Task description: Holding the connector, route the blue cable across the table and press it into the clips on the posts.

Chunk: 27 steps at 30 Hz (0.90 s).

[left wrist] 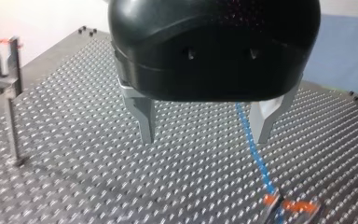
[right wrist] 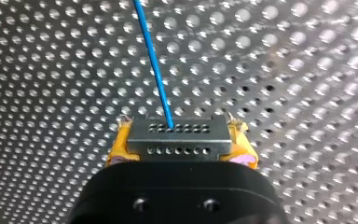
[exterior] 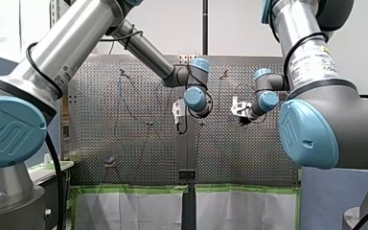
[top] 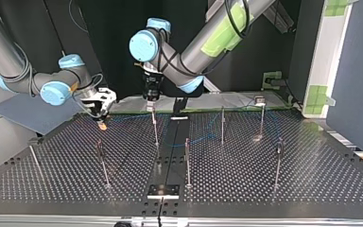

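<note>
My right gripper is closed on the small grey metal connector, a block with two rows of tiny holes. Its yellow pads press against the block's two ends, so the block sits crosswise between them. The thin blue cable leaves the connector's forward face at the middle and runs straight ahead of the gripper over the perforated metal tabletop. In the top view this gripper hangs at the far left, low over the tabletop.

My left gripper is open: its two bare metal fingers stand well apart with nothing held between them. The blue cable passes just beside one finger and runs on to a small clip with orange marks below the gripper. Blur hides whether the cable is seated in it. A thin metal post topped by a forked clip stands upright well off to the gripper's other side.

In the top view the left gripper hangs at the far middle, just above the tip of one of the slim upright metal posts. The cable lies in loose curves on the far half of the tabletop — from the right gripper it runs towards the view's right, among the far posts. More posts stand in a nearer row, well apart from each other. In the front view the two grippers hang near each other over the middle of the tabletop, not touching.
</note>
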{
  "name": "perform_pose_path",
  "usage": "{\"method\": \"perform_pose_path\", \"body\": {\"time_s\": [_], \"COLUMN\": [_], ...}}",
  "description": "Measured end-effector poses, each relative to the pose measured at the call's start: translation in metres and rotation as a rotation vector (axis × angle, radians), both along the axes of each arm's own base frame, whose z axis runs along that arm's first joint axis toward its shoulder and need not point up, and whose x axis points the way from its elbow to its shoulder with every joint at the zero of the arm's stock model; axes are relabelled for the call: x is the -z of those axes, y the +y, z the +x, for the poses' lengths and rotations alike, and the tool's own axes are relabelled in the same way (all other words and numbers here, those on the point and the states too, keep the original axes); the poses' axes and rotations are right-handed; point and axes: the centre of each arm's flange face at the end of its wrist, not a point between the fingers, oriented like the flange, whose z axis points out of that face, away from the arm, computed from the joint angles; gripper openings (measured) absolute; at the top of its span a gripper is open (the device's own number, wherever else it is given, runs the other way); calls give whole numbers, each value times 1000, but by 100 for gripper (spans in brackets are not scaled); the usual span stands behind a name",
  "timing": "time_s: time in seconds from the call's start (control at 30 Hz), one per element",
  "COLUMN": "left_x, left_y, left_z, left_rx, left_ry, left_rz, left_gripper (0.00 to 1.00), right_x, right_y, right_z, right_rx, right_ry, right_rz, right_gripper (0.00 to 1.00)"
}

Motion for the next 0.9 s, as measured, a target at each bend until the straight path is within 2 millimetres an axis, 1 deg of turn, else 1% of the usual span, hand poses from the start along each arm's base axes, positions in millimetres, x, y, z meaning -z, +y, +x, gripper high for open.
{"method": "perform_pose_path", "body": {"time_s": [0.17,0.23,0.33,0.5,0.7,0.9], "left_x": [14,20,29,42,59,75], "left_y": [-28,-40,-49,-56,-61,-75], "left_z": [-17,-24,-28,-22,-9,-2], "left_rx": [36,53,63,57,33,25], "left_ry": [35,51,72,105,133,131], "left_rz": [22,30,37,47,53,51], "left_gripper": [100,100,100,100,100,100], "right_x": [-22,-28,-30,-30,-30,-30], "right_y": [0,0,0,0,0,0], "right_z": [-5,-6,-7,-8,-8,-8], "right_rx": [-3,-4,-4,-3,-3,-5], "right_ry": [-18,-20,-20,-20,-19,-20], "right_rz": [-26,-33,-37,-38,-38,-39], "right_gripper": [0,0,0,0,0,0]}}
